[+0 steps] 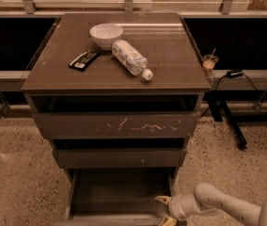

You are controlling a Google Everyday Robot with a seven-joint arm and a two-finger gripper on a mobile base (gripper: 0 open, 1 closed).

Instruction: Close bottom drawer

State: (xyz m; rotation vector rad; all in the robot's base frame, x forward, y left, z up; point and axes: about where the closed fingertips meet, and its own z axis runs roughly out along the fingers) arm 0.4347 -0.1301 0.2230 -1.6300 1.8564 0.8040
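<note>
Reaching in from the lower right corner of my camera view, the pale arm [220,205] lies low and nearly level, forearm pointing left toward the cabinet. The end effector [164,210] sits at the front right corner of the bottom drawer [119,192]. Its two yellowish fingers [161,200] are spread apart, one over the inside of the drawer by the right wall, the other lower, at the front edge. I cannot tell whether either finger touches the drawer.

The bottom drawer is the lowest and narrowest of the three and stands pulled well out toward me, its shallow box open to view. Its front runs left to right, and the box slides front to back.

Above it, the middle drawer [119,157] and the scratched top drawer [117,125] each stand out a little. On the counter [176,55] I see a white bowl [106,34], a plastic bottle [131,58] lying on its side just beside it, and a dark packet [83,60] to the left.
</note>
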